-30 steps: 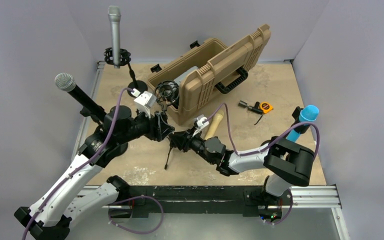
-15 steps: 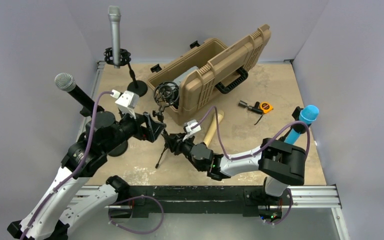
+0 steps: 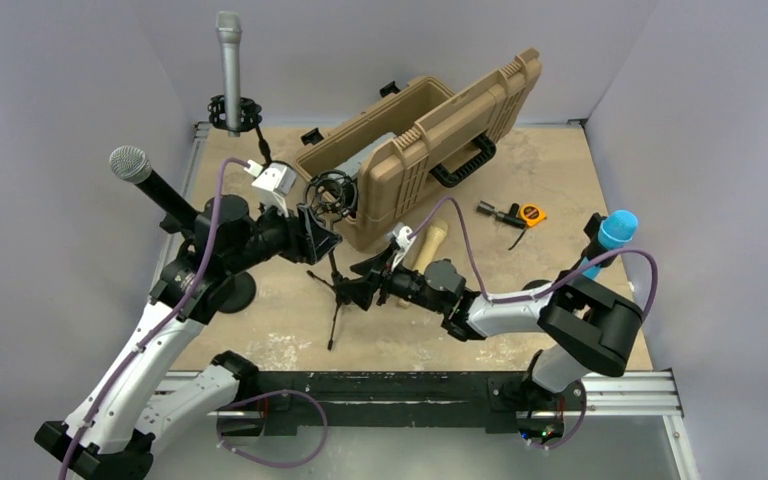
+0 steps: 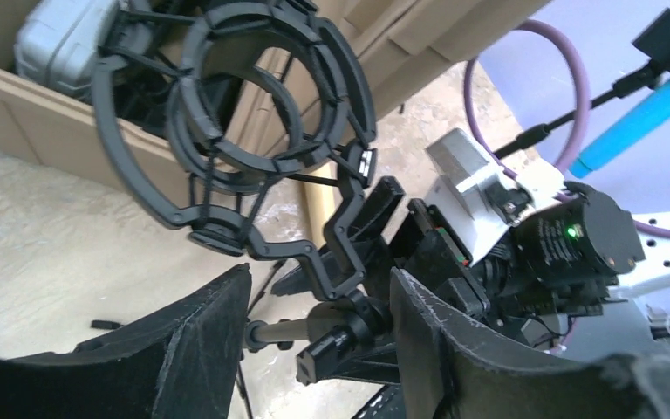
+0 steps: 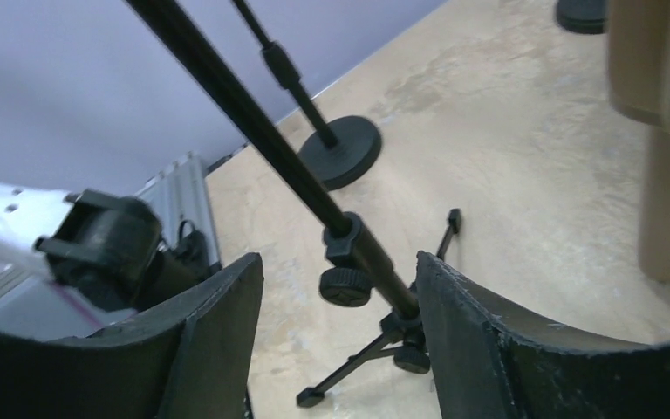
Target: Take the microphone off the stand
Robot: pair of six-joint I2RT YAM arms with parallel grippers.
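Observation:
A black tripod stand (image 3: 335,300) stands mid-table, its shock mount ring (image 3: 332,190) empty; the ring (image 4: 253,105) fills the upper left wrist view. A tan microphone (image 3: 428,245) lies on the table beside the case. My left gripper (image 3: 318,240) reaches in from the left, just under the ring. Its jaws (image 4: 321,275) are closing on the stand's swivel joint (image 4: 353,319). My right gripper (image 3: 353,285) is lower on the stand and open (image 5: 338,257). The pole (image 5: 253,131) and its clamp knob (image 5: 345,284) run between the fingers, close to the right one.
An open tan case (image 3: 430,140) sits behind the stand. A silver microphone (image 3: 228,60), a black one (image 3: 145,175) and a blue one (image 3: 610,235) stand in other holders. A round stand base (image 5: 340,153) is near. A tape measure (image 3: 530,213) lies at right.
My right gripper has let go of the pole and stands open around it. The left gripper opened, shifted and is closing again under the ring. The stand has moved slightly.

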